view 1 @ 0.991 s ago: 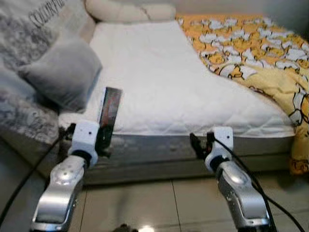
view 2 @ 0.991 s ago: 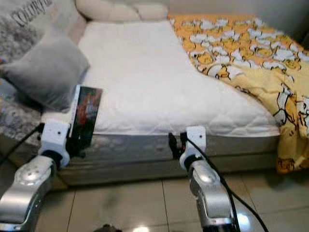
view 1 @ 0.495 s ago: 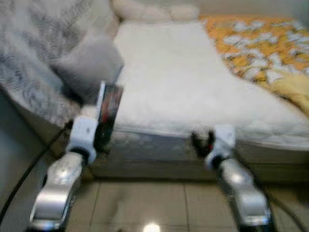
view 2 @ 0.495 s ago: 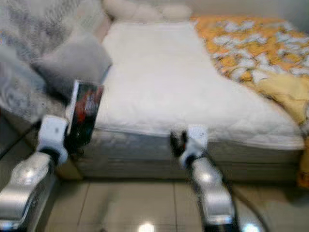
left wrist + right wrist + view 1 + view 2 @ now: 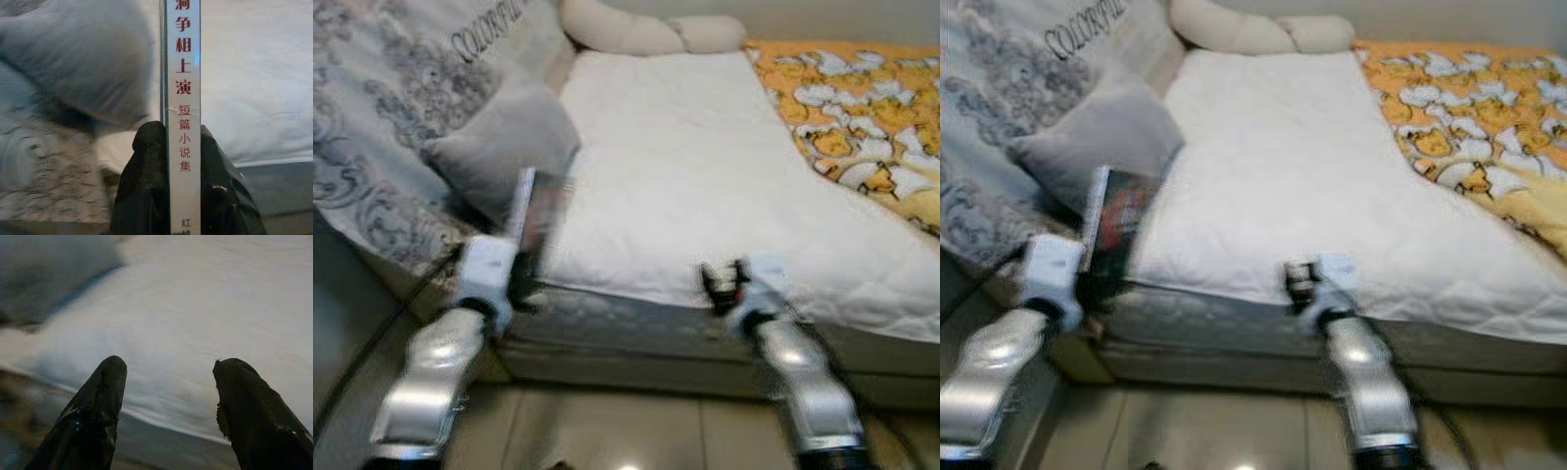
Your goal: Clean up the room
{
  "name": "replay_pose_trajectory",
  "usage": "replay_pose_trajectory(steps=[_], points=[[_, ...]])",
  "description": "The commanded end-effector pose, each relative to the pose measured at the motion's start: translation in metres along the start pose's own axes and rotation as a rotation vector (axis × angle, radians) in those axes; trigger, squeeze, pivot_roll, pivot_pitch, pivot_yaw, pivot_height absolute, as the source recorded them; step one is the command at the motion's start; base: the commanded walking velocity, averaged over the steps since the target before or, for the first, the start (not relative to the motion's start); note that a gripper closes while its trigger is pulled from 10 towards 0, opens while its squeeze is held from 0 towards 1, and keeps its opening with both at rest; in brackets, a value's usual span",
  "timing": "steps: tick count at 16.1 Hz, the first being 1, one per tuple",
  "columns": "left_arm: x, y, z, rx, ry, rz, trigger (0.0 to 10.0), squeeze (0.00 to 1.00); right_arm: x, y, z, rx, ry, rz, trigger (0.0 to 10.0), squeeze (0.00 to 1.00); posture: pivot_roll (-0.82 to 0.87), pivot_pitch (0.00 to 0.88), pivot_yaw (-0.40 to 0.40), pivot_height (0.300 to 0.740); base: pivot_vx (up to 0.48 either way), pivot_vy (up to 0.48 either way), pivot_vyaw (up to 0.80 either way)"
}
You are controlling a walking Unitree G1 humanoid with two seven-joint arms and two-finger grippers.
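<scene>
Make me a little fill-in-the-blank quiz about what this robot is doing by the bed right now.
1. The left hand is shut on a thin ____, held upright.
2. The right hand has its fingers ____ and holds nothing.
3. The grey pillow lies on the ____ side of the white mattress, as the robot sees it.
4. The quilt on the bed's right is printed orange and ____.

Missing words: book; open; left; white
</scene>
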State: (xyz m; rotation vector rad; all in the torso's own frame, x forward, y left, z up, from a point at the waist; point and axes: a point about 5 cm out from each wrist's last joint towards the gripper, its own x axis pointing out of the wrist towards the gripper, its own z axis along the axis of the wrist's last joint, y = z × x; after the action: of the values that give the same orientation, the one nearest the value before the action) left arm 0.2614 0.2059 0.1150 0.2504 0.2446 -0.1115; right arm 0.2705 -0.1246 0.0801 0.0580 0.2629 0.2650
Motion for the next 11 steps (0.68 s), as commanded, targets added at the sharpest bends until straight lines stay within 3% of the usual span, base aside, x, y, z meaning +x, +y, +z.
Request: replay_pose_trajectory(steps=[1,11], points=[[0.0025,-0.0032,0.0136,0.004,-0.06,-0.012,10.0,0.0,0.0001,-0.0077,0.0051,-0.028,-0.014,-0.014,10.0,0.0,-0.07,0.0,0.024,0.74,0.326,0.0,0.0],[0.0067,-0.0025,0.0167,0.016,-0.064,-0.026,10.0,0.0,0.0054,-0.0108,0.0107,-0.006,-0.038,-0.029,10.0,0.0,-0.08,0.0,0.04,0.74,0.323,0.0,0.0]])
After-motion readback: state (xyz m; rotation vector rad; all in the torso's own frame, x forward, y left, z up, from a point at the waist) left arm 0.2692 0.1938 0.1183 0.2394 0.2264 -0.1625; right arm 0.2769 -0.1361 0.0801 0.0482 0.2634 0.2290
